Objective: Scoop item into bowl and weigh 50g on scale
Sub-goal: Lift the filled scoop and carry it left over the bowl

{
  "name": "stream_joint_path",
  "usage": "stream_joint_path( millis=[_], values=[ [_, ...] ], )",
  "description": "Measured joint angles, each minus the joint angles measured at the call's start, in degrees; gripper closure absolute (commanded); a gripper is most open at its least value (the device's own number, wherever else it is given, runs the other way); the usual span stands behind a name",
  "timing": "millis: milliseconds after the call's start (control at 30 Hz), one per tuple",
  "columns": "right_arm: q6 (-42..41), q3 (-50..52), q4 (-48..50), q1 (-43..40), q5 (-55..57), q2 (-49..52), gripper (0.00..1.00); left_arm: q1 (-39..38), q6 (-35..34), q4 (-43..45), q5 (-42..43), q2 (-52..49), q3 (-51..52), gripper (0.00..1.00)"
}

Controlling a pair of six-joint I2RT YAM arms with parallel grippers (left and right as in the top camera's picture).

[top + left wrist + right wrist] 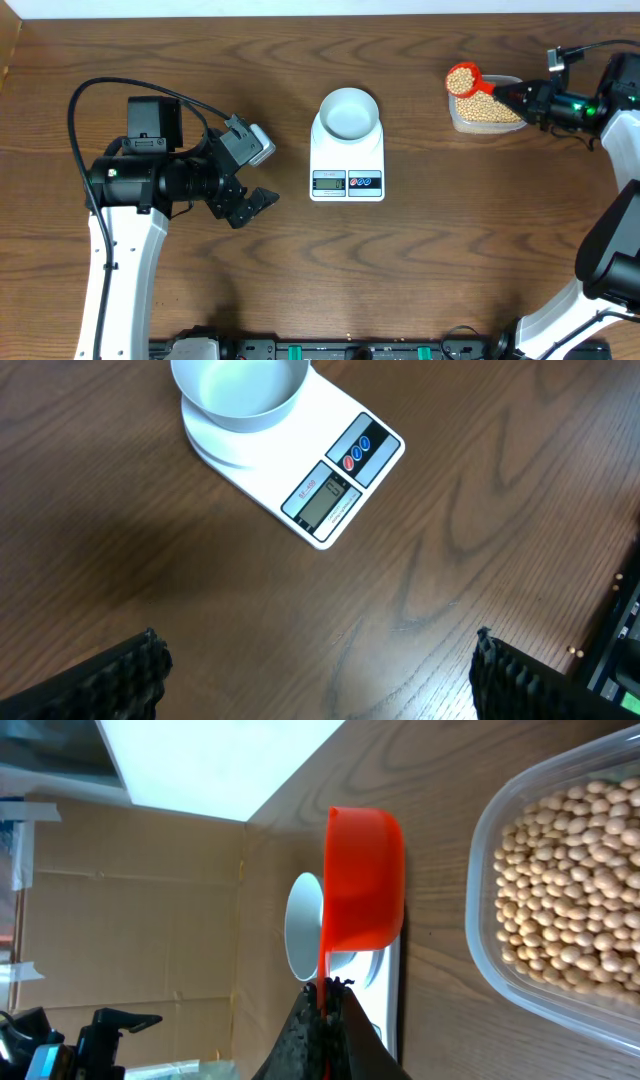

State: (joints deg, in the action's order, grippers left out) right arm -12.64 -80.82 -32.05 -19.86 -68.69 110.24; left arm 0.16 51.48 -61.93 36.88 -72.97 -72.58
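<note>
The right gripper (522,96) grasps the red scoop (365,880), heaped with beans (461,79), by the tub's (481,920) edge; the left gripper (251,207) hangs released.

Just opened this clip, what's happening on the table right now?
The right pincer is shut on the handle of a red scoop heaped with beans, held at the end of the clear tub nearest the scale. The bowl sits empty on the scale mid-table, so nothing has been poured in yet. The left pincer is open and holds nothing, hovering over the table to the left of the scale.
</note>
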Motion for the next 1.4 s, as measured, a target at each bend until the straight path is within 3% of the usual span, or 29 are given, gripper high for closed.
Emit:
stream_joint_path(
  millis=[700, 1400],
  values=[
    [-6.3, 0.1, 8.9, 6.3, -2.4, 0.0, 0.99, 0.0, 0.0, 0.0, 0.0, 0.0, 0.0, 0.02],
    [-6.7, 0.1, 11.5, 15.0, -2.5, 0.0, 0.99, 0.0, 0.0, 0.0, 0.0, 0.0, 0.0, 0.02]
  ],
)
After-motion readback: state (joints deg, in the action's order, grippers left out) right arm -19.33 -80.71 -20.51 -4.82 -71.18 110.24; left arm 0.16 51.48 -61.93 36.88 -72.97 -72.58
